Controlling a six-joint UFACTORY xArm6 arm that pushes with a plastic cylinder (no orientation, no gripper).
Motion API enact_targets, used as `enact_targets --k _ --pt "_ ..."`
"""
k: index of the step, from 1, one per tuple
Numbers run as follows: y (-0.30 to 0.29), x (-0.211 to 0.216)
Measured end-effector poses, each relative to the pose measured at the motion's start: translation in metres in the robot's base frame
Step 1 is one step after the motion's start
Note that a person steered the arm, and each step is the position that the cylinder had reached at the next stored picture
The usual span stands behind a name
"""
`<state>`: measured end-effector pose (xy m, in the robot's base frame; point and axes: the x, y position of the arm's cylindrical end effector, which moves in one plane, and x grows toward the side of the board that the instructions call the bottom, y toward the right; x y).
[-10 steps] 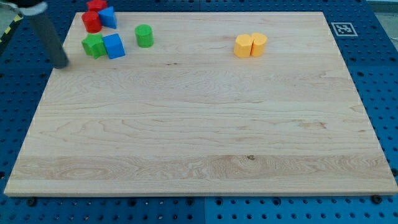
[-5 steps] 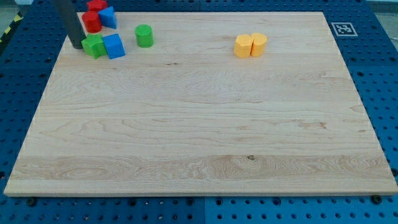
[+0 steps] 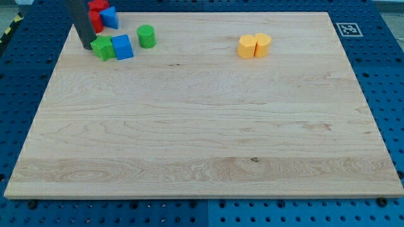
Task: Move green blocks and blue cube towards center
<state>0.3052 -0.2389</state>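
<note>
My tip [image 3: 86, 46] is at the view's top left, touching the left side of a green block [image 3: 102, 48]. A blue cube [image 3: 122, 47] sits right against that green block's right side. A green cylinder [image 3: 146, 36] stands a little further right and up, apart from them. A second blue block [image 3: 110, 17] and two red blocks [image 3: 96, 14] sit in the top left corner, the red ones partly hidden behind my rod.
Two yellow blocks [image 3: 254, 46] sit together right of the top middle. The wooden board [image 3: 202, 126] lies on a blue pegboard table. A fiducial marker [image 3: 347, 29] is at the board's top right corner.
My tip moved right from the board's left edge to the green block. The green block and blue cube shifted slightly right with it.
</note>
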Motion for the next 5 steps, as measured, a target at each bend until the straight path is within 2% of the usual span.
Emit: enact_targets --k 1,5 --pt "0.002 0.000" --pt "0.082 -0.003"
